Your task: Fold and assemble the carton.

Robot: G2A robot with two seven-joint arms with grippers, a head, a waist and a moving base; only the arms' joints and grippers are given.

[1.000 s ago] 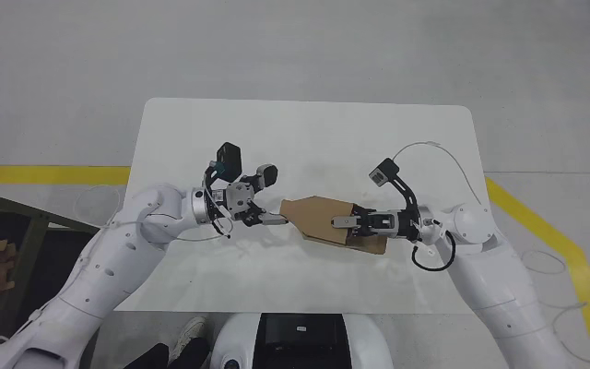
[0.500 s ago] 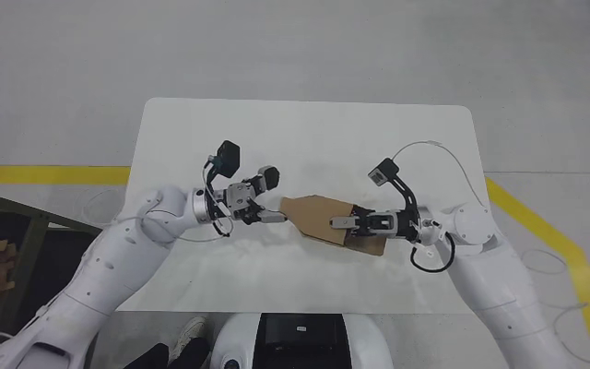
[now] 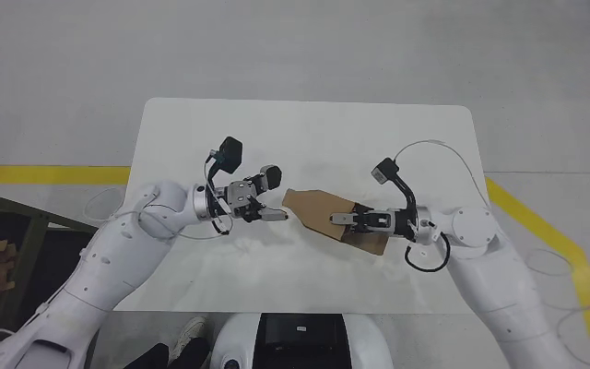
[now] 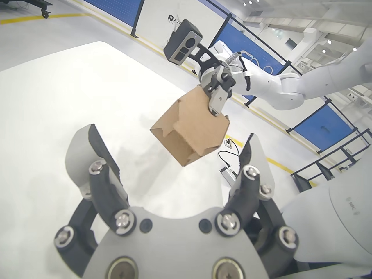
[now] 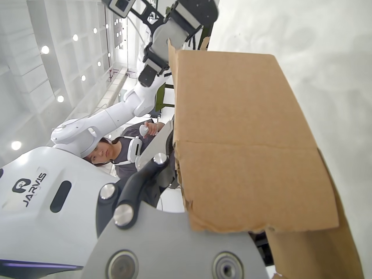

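Fingers (image 4: 96,152) of the left gripper (image 3: 274,196) stood wide apart and held nothing. They faced the open end of the carton (image 3: 318,210) and did not appear to touch it. The right gripper (image 3: 343,220) had its fingers clamped on the carton's upper wall at the far end, one pad lying along the top panel. It carried the box in the air over the middle of the desk (image 3: 369,129), between the two arms.

In the left wrist view the end flaps (image 4: 186,143) looked open and unlocked, and small notches showed at the corners. In the right wrist view the cardboard edge (image 5: 232,227) nearest that gripper was ragged.

The main risk, as I judged it, lay in the single-wall grip. If the left arm pressed on the flaps, the push would run straight down the box toward the right fingers. The carton could then slide or swing in that pinch, or tear further at the frayed edge. A push off centre might also buckle a flap inward. If the wide fingers closed across the corners, they could crush the box out of square.
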